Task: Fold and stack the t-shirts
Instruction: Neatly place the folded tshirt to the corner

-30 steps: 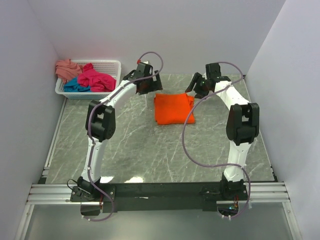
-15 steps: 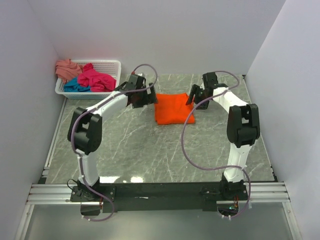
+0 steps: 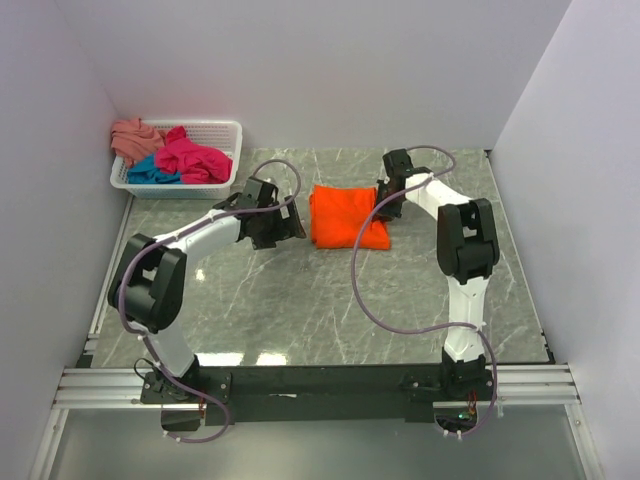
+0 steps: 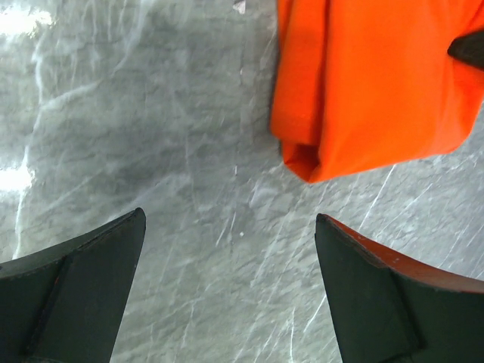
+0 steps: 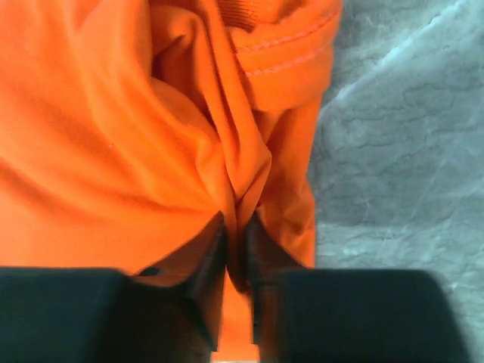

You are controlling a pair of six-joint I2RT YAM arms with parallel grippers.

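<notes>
right gripper (image 5: 236, 231): pinched on 1 orange t-shirt (image 3: 338, 215) | left gripper (image 4: 228, 223): wide open, empty | basket (image 3: 232, 128): 3 t-shirts (image 3: 190, 158)

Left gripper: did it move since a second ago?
Yes. The left gripper came nearer to us: before it was level with the white basket, now it sits well in front of it.

White shells and black joint blocks on the left arm (image 3: 205, 232) and right arm (image 3: 462, 305). A mauve cable (image 3: 356, 290) loops off each. The left gripper (image 4: 229, 219) has matte black wedge fingers (image 4: 76, 295).
</notes>
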